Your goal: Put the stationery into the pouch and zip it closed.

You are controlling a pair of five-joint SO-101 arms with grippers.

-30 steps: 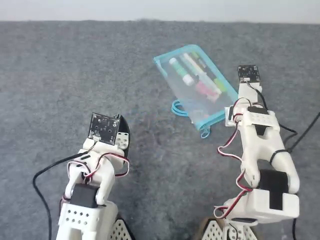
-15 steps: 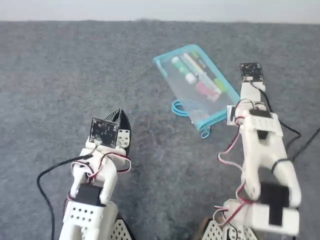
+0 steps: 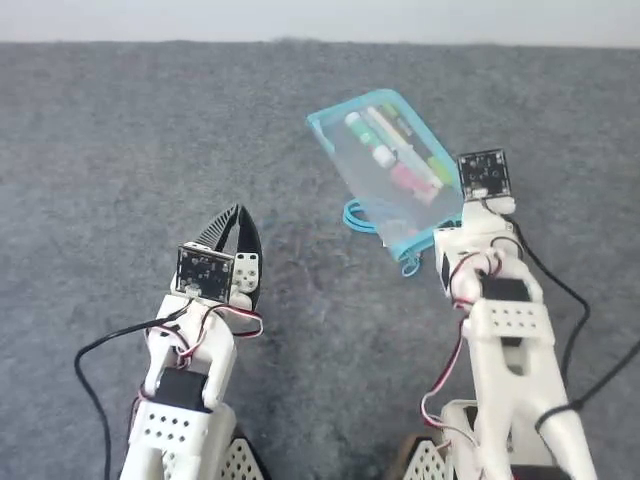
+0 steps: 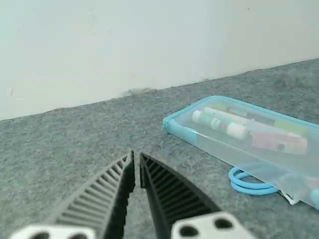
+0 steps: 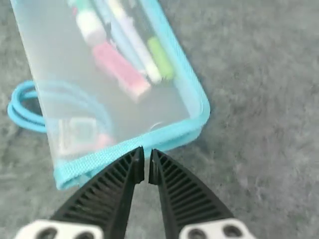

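Two arms seen from above on a grey surface (image 3: 90, 140), pouch (image 3: 395, 190) laid well apart from the left gripper (image 3: 238, 210), from the left wrist, fingers (image 4: 169, 189) clenched on nothing, pouch beyond them, from the right wrist, right gripper (image 5: 146, 155) clenched empty, tips at the pouch's teal edge, stationery (image 5: 122, 74) seen inside.

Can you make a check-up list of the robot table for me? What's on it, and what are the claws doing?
Surface: grey felt-like table, flat.
Job's things: see-through pouch with blue edging lies flat; stationery inside it; blue loop at its long side; cannot tell whether it is zipped.
Clutter: nothing seen.
Grippers: left gripper shut, empty, apart from the pouch; right gripper shut, tips at the pouch's short edge.
Cables: black cable by the left arm; red and white wires on both arms.
Surroundings: pale wall behind.
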